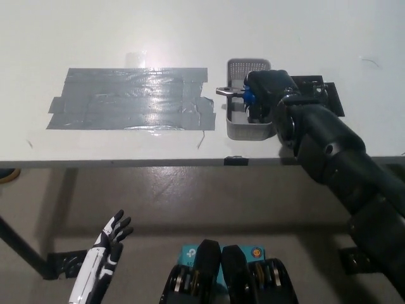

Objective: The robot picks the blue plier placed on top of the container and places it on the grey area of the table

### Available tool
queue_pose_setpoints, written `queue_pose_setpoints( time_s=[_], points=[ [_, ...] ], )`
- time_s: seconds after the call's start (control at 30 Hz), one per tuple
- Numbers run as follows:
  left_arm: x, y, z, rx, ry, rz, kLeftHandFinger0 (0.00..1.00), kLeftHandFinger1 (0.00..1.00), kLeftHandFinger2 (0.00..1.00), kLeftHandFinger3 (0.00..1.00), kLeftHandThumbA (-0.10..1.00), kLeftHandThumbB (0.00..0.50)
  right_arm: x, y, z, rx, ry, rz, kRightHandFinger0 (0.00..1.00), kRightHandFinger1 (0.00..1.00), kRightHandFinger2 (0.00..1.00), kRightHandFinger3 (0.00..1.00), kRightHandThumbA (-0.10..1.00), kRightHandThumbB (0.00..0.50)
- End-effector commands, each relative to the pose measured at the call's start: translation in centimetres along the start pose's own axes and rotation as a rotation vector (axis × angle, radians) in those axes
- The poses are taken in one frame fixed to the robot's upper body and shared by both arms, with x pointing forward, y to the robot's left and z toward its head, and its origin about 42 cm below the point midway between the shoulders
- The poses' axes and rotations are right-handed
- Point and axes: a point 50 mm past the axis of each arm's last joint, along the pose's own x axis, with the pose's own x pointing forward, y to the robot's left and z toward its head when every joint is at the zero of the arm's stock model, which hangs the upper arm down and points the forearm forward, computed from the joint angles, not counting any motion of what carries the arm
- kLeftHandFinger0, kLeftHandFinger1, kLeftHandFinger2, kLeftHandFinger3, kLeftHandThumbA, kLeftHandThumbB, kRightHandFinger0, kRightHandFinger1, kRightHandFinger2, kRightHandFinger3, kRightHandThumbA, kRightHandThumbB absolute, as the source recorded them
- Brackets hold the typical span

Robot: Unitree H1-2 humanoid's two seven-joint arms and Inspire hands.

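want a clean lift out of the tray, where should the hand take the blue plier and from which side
Best by the blue handles, coming from the robot's right and above. The blue plier lies across the grey container with its metal nose pointing toward the grey tape area and its handles toward the black right hand, which is already over them. Whether its grip is closed cannot be seen. The white left hand rests low, open.

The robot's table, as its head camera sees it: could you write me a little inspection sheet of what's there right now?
Surface: white table, with a grey area of tape strips.
Job's things: blue plier across the top of the grey container.
Clutter: black flat item right of the container, unclear.
Hands: right hand shut on the plier; left hand open, below the table edge.
Cables: nothing seen.
Surroundings: floor and table legs.
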Motion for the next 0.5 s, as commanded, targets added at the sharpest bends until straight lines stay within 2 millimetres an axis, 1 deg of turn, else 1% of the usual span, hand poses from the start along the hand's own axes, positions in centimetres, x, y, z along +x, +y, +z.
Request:
queue_pose_setpoints(
  time_s=[0.0,0.03,0.07,0.1,0.13,0.17,0.2,0.23,0.27,0.3,0.33,0.37,0.4,0.43,0.47],
  points=[
    [-0.1,0.8,0.8,0.023,-0.057,-0.002,1.00,0.89,0.94,1.00,1.00,0.114,0.2,-2.6,0.0,-0.024,-0.056,-0.111,0.23,0.59,0.87,0.62,-0.10,0.223],
    [-0.2,0.8,0.8,0.020,-0.055,-0.001,1.00,0.89,0.94,1.00,0.99,0.119,0.2,-2.8,0.0,-0.035,-0.064,-0.126,0.15,0.51,0.76,0.53,-0.10,0.238],
    [-0.3,0.8,0.8,0.017,-0.047,0.000,1.00,0.89,0.94,1.00,0.99,0.119,0.1,-3.2,0.0,-0.055,-0.081,-0.149,0.11,0.47,0.72,0.43,-0.10,0.246],
    [-0.4,0.8,0.7,0.014,-0.045,-0.001,1.00,0.89,0.93,1.00,0.98,0.115,0.2,-3.7,0.2,-0.069,-0.090,-0.165,0.10,0.48,0.74,0.43,-0.10,0.250],
    [-0.5,0.8,0.8,0.009,-0.047,-0.005,1.00,0.89,0.93,1.00,0.97,0.105,0.2,-4.5,0.4,-0.081,-0.105,-0.184,0.03,0.44,0.73,0.42,-0.10,0.244],
    [-0.5,0.7,0.8,0.009,-0.046,-0.006,1.00,0.89,0.93,1.00,0.97,0.106,0.2,-4.9,0.5,-0.089,-0.106,-0.186,0.03,0.45,0.76,0.37,-0.10,0.245],
    [-0.4,0.7,0.8,0.016,-0.048,-0.008,1.00,0.89,0.94,1.00,0.98,0.114,0.2,-6.3,1.0,-0.099,-0.118,-0.206,0.02,0.48,0.80,0.34,-0.10,0.244],
    [-0.4,0.8,0.8,0.017,-0.047,-0.007,1.00,0.89,0.94,1.00,0.98,0.114,0.2,-6.6,1.1,-0.099,-0.125,-0.212,0.03,0.51,0.83,0.31,-0.10,0.242],
    [-0.6,0.7,0.8,0.025,-0.044,-0.007,1.00,0.89,0.94,1.00,1.00,0.122,0.2,-7.6,1.5,-0.104,-0.145,-0.240,0.04,0.50,0.81,0.40,-0.10,0.237],
    [-0.8,0.7,0.7,0.021,-0.041,-0.007,1.00,0.89,0.94,1.00,1.00,0.123,0.1,-7.8,1.7,-0.106,-0.156,-0.253,0.02,0.50,0.82,0.38,-0.10,0.230],
    [-1.0,0.6,0.5,0.012,-0.038,-0.003,1.00,0.89,0.94,1.00,1.00,0.134,0.1,-8.5,2.0,-0.107,-0.169,-0.264,0.01,0.52,0.86,0.31,-0.10,0.207],
    [-1.1,0.6,0.4,0.014,-0.036,-0.001,1.00,0.91,0.95,1.00,0.99,0.139,0.0,-9.6,2.5,-0.106,-0.172,-0.268,0.05,0.60,0.96,0.28,-0.10,0.200],
    [-1.1,0.7,0.4,0.021,-0.030,0.002,1.00,0.93,0.97,1.00,0.99,0.147,0.0,-10.3,2.8,-0.103,-0.184,-0.273,0.12,0.67,1.00,0.30,-0.10,0.201],
    [-1.1,0.7,0.4,0.023,-0.027,0.007,1.00,0.99,1.00,1.00,0.98,0.164,-0.2,-11.2,3.1,-0.090,-0.212,-0.297,0.15,0.66,1.00,0.27,-0.10,0.211],
    [-1.1,0.7,0.5,0.022,-0.029,0.013,1.00,1.00,1.00,1.00,0.98,0.171,-0.2,-11.8,3.3,-0.087,-0.219,-0.300,0.16,0.66,1.00,0.28,-0.10,0.202]
  ],
)
